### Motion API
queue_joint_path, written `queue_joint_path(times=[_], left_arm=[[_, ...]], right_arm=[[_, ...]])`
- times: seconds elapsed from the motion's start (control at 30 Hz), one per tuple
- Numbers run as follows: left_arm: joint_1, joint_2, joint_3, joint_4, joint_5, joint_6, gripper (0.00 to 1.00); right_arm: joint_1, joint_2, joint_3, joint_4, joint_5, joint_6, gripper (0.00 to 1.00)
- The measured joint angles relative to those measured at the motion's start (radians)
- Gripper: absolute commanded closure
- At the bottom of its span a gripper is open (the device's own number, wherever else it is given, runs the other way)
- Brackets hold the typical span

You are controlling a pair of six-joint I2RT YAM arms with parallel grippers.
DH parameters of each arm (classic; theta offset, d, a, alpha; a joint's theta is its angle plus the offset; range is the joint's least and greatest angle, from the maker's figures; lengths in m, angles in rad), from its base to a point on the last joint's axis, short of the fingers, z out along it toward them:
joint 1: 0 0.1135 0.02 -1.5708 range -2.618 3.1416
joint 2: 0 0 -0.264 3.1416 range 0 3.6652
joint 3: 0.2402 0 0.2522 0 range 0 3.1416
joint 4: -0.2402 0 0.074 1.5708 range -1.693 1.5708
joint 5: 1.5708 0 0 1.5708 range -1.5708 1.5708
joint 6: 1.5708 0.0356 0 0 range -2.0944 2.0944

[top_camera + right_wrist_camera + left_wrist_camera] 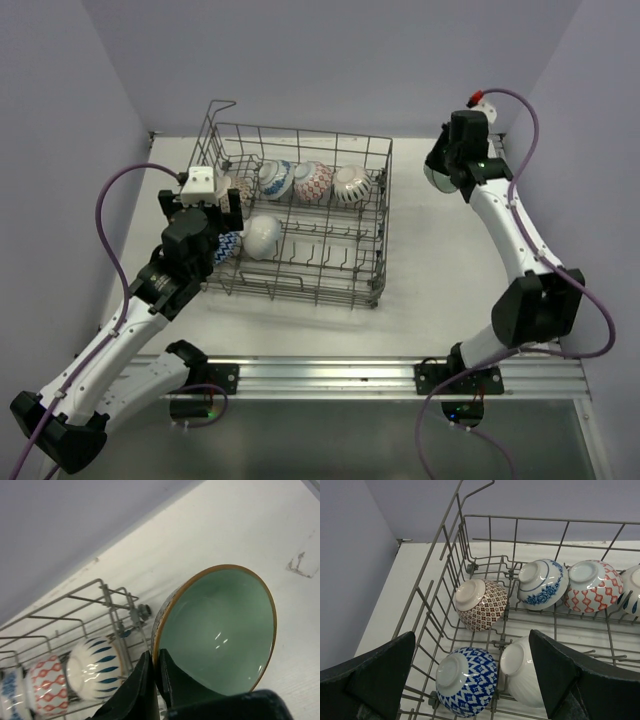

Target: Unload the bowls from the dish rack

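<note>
Six small round ceramic bowls lie inside the large rectangular grey wire dish rack [300, 133], which sits on the white table [440, 270] toward its left and far side. Four of them line the far row, all tipped on their sides with their feet showing: a bowl with a brown and red lattice pattern [481, 605] at the left end, then a white bowl with blue flowers [543, 585], a white bowl with red wavy chains [595, 587] and a white bowl with dark blue dashes [95, 669] at the right end. Nearer the arms, by the rack's left wall, lie two more, just beside each other – a bowl with a blue and white geometric pattern [466, 680] and a plain white ribbed bowl [522, 672].

A seventh bowl, pale green inside with an orange-brown rim [220, 630], is out of the rack. The right gripper [156, 660] pinches its rim between nearly closed fingers and holds it tilted, mouth toward the wrist camera, over the table to the right of the rack and apart from it.

The left gripper [203, 208] hovers over the rack's left side with its jaws spread wide and nothing between them – the blue geometric bowl and the white ribbed bowl lie below it
</note>
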Motion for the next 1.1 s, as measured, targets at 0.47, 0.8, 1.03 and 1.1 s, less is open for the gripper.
queue_joint_path(times=[0.47,0.8,1.03,1.1], left_arm=[[0.0,0.0,0.0,0.0,-0.023,0.0,0.0],[0.0,0.011,0.0,0.0,-0.018,0.0,0.0],[0.0,0.016,0.0,0.0,-0.014,0.0,0.0],[0.0,0.018,0.0,0.0,-0.011,0.0,0.0]], right_arm=[[-0.027,0.687,0.601,-0.32,0.047,-0.149,1.0],[-0.032,0.871,0.829,-0.472,0.091,-0.244,1.0],[-0.033,0.911,0.829,-0.507,0.131,-0.294,0.96],[-0.033,0.912,0.827,-0.507,0.132,-0.301,0.87]])
